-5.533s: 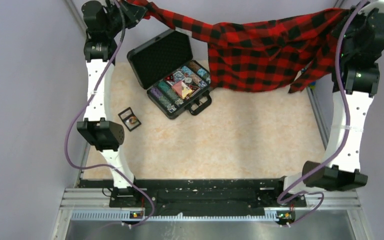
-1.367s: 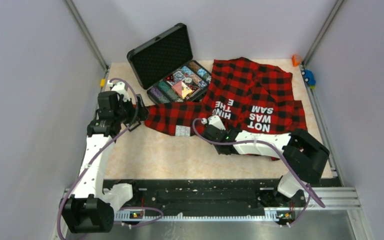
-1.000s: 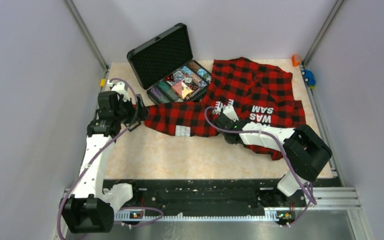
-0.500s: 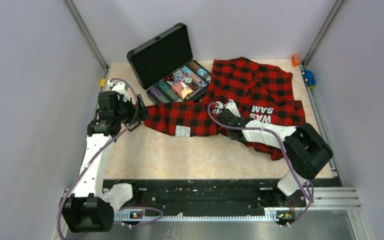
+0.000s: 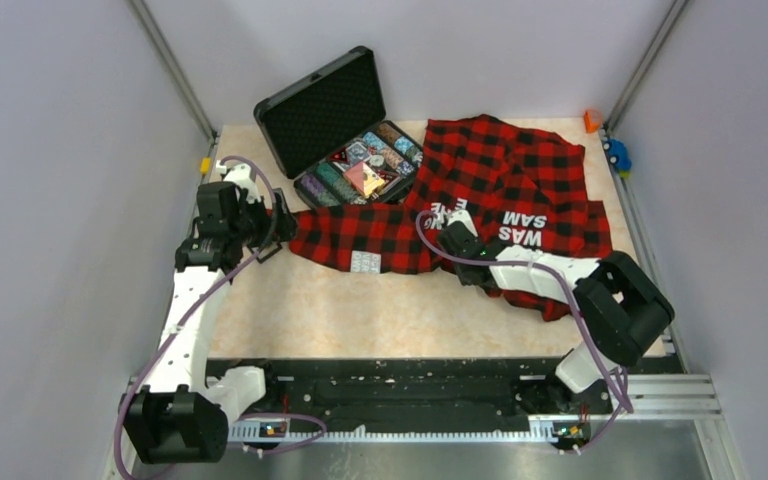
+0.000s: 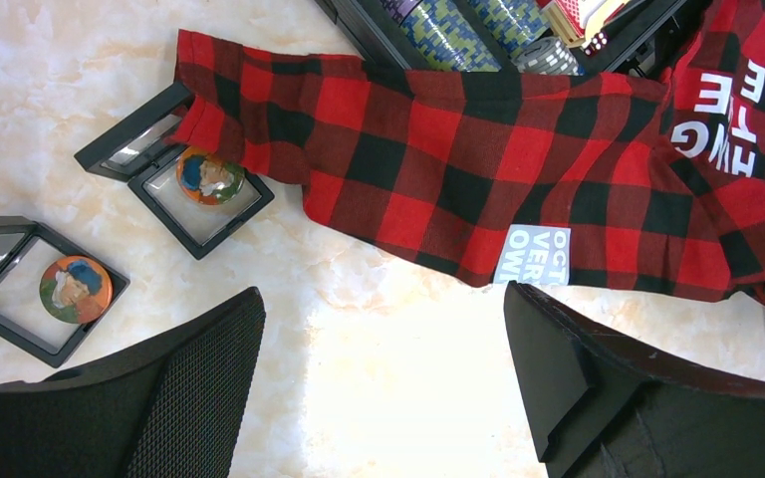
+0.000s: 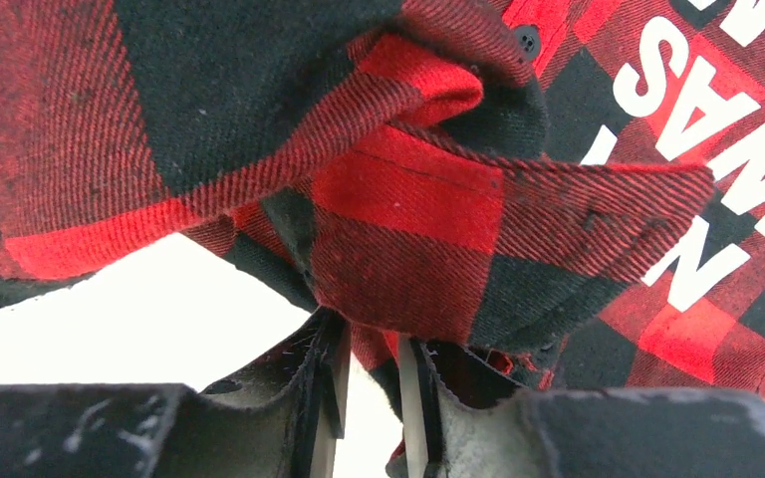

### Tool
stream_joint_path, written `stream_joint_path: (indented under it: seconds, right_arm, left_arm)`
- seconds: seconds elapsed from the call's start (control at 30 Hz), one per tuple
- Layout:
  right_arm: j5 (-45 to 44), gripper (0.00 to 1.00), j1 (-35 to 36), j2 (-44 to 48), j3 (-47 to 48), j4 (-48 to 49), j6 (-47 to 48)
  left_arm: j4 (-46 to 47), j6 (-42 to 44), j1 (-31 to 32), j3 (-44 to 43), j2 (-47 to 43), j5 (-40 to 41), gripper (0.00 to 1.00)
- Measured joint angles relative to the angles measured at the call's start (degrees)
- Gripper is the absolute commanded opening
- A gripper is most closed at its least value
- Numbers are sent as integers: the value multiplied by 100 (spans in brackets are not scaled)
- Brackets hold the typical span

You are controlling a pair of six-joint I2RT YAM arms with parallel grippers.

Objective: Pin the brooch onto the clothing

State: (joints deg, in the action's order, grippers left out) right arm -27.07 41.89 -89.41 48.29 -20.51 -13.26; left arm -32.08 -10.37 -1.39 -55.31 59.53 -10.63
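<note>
On the right half of the table [image 5: 360, 310] the shirt [image 5: 520, 180] lies spread out, lettering up, with one sleeve trailing left past the open case [image 5: 340, 130]. My right gripper [image 7: 367, 398] is nearly closed, its fingers still parted at a thick fold of the shirt's front edge. My left gripper [image 6: 381, 299] hangs wide open and empty above the sleeve's cuff. Right at that cuff a brooch [image 6: 204, 176] sits in its frame [image 6: 237, 227], and the cloth overlaps the frame's edge. I reckon I'm smoothing the cloth here, so I want a slow, low pull toward me. It should be just enough to flatten that bunched fold without dragging the sleeve across the frame. Compared with half a second ago, my right wrist has slid a touch nearer and the left arm hasn't budged. Five and a half seconds back the shirt hung in the air between both arms at the far end, and now it's down on the table.
</note>
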Motion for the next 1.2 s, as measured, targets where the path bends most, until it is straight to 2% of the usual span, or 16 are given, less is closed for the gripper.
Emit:
stream_joint_path:
  seconds: [0.2, 0.37, 0.6, 0.67, 0.87, 1.03, 1.1, 1.2]
  right_arm:
    - [-111, 24, 9, -409, 195, -46, -28]
    - [-118, 28, 9, -490, 282, -50, -39]
    - [142, 28, 7, -490, 326, -68, -33]
    - [188, 25, 7, -487, 328, -68, -33]
    - [385, 7, 9, -483, 356, -98, -74]
    - [433, 2, 11, -466, 358, -133, -87]
    - [439, 2, 11, -463, 358, -136, -87]
    - [452, 15, 11, -463, 358, -136, -94]
  left_arm:
    - [0, 0, 0, 0, 0, 0, 93]
    - [0, 0, 4, 0, 0, 0, 93]
    - [0, 2, 11, 0, 0, 2, 93]
    - [0, 0, 15, 0, 0, 2, 93]
    - [0, 0, 37, 0, 0, 0, 93]
    - [0, 0, 37, 0, 0, 0, 93]
    - [0, 0, 37, 0, 0, 0, 93]
    - [0, 0, 37, 0, 0, 0, 93]
